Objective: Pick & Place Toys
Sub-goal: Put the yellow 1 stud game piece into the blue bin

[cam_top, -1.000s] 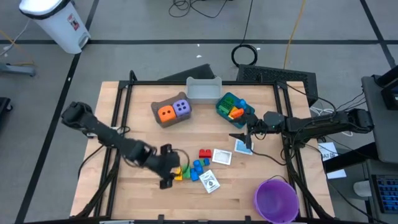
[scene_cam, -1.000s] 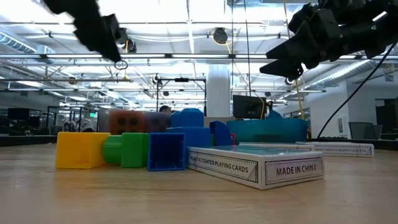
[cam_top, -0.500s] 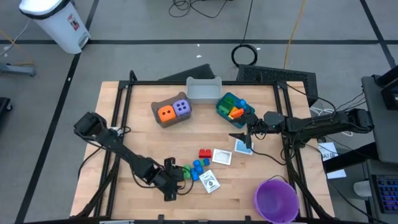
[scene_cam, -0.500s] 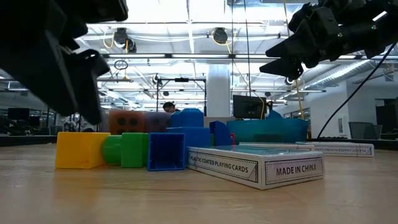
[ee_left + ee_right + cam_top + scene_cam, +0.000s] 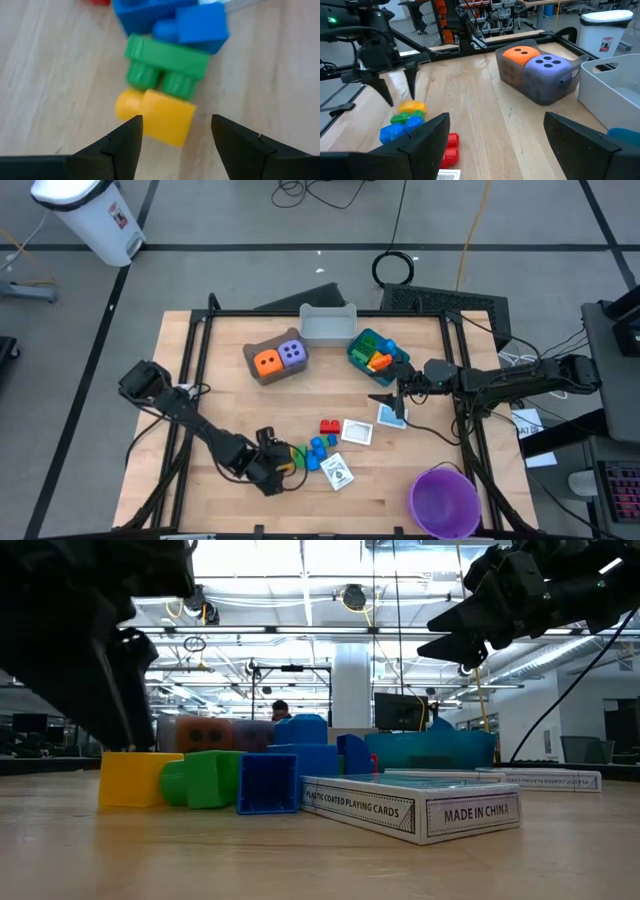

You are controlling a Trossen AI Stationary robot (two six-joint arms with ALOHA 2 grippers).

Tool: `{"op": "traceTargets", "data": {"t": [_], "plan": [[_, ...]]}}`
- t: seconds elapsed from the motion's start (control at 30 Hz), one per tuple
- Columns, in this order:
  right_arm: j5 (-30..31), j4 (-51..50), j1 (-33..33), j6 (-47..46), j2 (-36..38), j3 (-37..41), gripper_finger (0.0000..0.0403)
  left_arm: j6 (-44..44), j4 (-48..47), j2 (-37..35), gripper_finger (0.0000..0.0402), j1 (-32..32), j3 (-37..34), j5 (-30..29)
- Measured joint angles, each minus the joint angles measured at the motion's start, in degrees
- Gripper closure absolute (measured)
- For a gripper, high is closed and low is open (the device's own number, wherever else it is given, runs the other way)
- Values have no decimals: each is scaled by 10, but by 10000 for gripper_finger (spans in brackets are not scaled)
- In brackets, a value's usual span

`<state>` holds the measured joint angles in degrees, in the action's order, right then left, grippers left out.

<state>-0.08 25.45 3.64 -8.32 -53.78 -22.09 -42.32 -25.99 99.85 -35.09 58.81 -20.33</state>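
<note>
since a second ago your left gripper (image 5: 175, 132) has dropped beside the yellow brick (image 5: 156, 116), fingers spread either side, not pinching. your right gripper (image 5: 392, 402) hovers open above the white cards (image 5: 357, 432).

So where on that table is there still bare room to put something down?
Bare wood lies along the front edge, between the left gripper and the purple bowl, and between the dice bin and the loose bricks. The bricks, cards and back bins are crowded.
</note>
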Motion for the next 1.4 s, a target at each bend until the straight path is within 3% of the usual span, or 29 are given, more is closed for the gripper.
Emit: {"op": "traceTargets", "data": {"t": [0.33, 0.6, 0.77, 1.17, 1.4], "plan": [[0, 0, 0, 0, 0, 0, 90, 27, -27, 39, 161, 2, 0, -15], [0, 0, 0, -14, 0, 0, 90, 35, -27, 63, 166, 5, 4, -61], [0, 0, 0, -14, 0, 0, 90, 61, -33, 54, 212, 8, 8, -99], [0, 0, 0, -13, 0, 0, 90, 64, -40, 52, 382, 40, 9, -99], [0, 0, 0, -13, 0, 0, 90, 72, -52, 40, 391, 65, 9, -101]]}}
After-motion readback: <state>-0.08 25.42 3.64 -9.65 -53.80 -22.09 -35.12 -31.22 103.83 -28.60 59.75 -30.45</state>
